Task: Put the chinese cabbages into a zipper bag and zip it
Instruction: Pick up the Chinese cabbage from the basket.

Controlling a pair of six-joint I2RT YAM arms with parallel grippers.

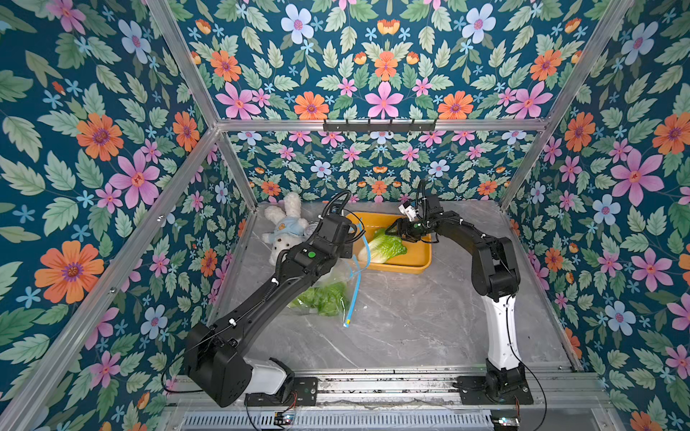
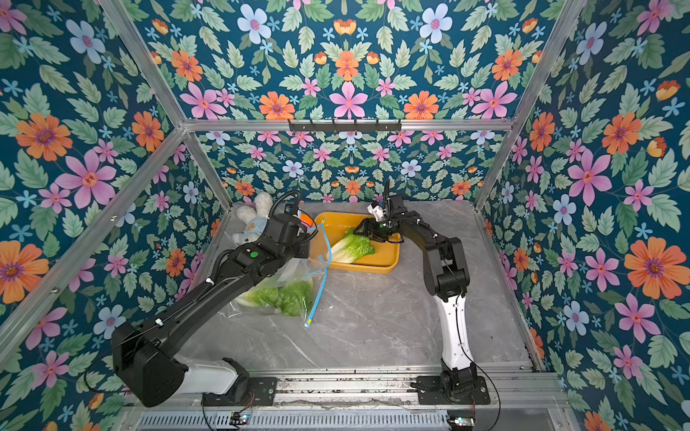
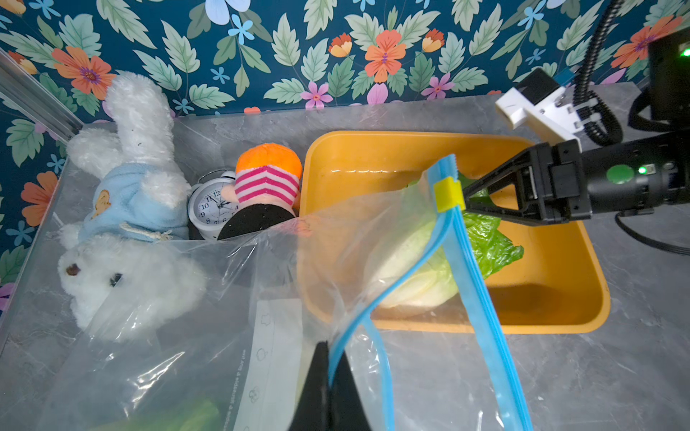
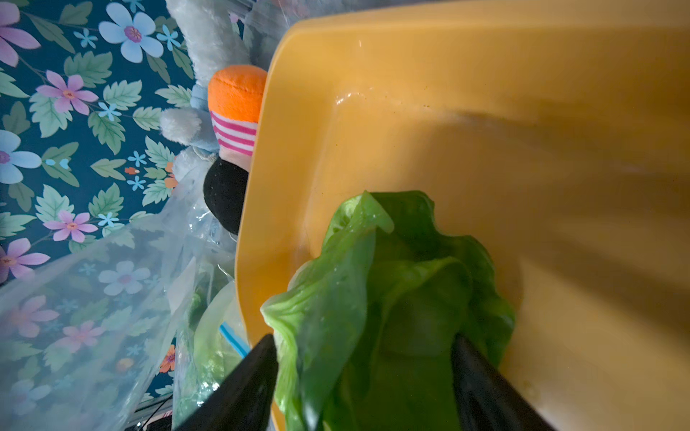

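Zipper bag [image 3: 377, 239] rim in left gripper [image 3: 328, 362]

A cabbage [image 1: 382, 247] in the tray [image 1: 407, 267], zipper bag [image 1: 345, 277] before and left of it, plush rabbit [image 1: 283, 227] behind the bag

Item 1: chinese cabbage [image 1: 382, 246], pale base, crinkly green leaves, glossy. It lies on its side inside the yellow tray [image 1: 410, 266], base toward the tray's left edge.

Item 2: zipper bag [image 1: 338, 274], clear, with a blue zip strip and yellow slider [image 3: 450, 194]. The mouth is open. The bag rests on the desk [image 1: 410, 317] just beside the tray, its rim pinched in the left gripper [image 3: 328, 377].

Item 3: bagged cabbage [image 2: 283, 298], green, seen through the plastic. Count unclear.
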